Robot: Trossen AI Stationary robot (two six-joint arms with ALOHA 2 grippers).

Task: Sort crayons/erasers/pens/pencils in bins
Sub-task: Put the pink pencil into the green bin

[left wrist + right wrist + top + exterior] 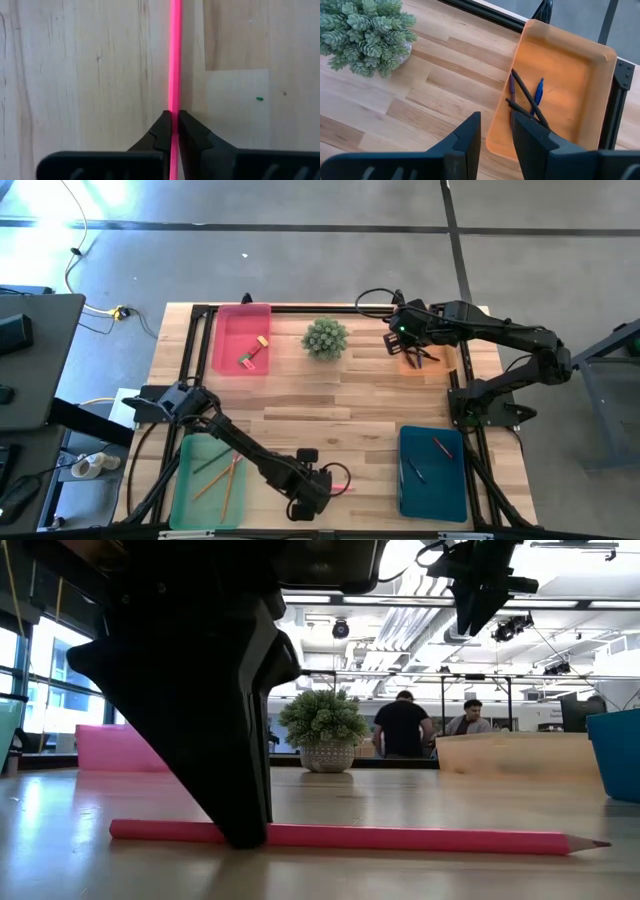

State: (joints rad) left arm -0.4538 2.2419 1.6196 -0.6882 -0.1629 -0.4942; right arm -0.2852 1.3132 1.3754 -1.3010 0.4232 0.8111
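Closest to the low camera, the left pincer (240,830) stands on the counter (360,405) with its fingertips closed on the pink pencil (400,838), which lies flat along the near edge; the wrist view shows the two tips pinching the pencil (174,60) from either side.

Going left to right in the high view: the light green bin (185,502) sits at the near left corner with several pencils in it, orange ones among them. Behind it the pink bin (232,330) holds small erasers (252,356). The left pincer (325,488) and the pink pencil (341,479) lie between the green bin and the teal-blue bin (432,490), which holds a red crayon (442,446) and a dark one. A small potted plant (325,338) stands at the far middle. The right pincer (408,345) hovers over the orange bin (565,55) at the far right, fingers a little apart and holding nothing; dark pens (527,100) and a blue one lie in that bin.
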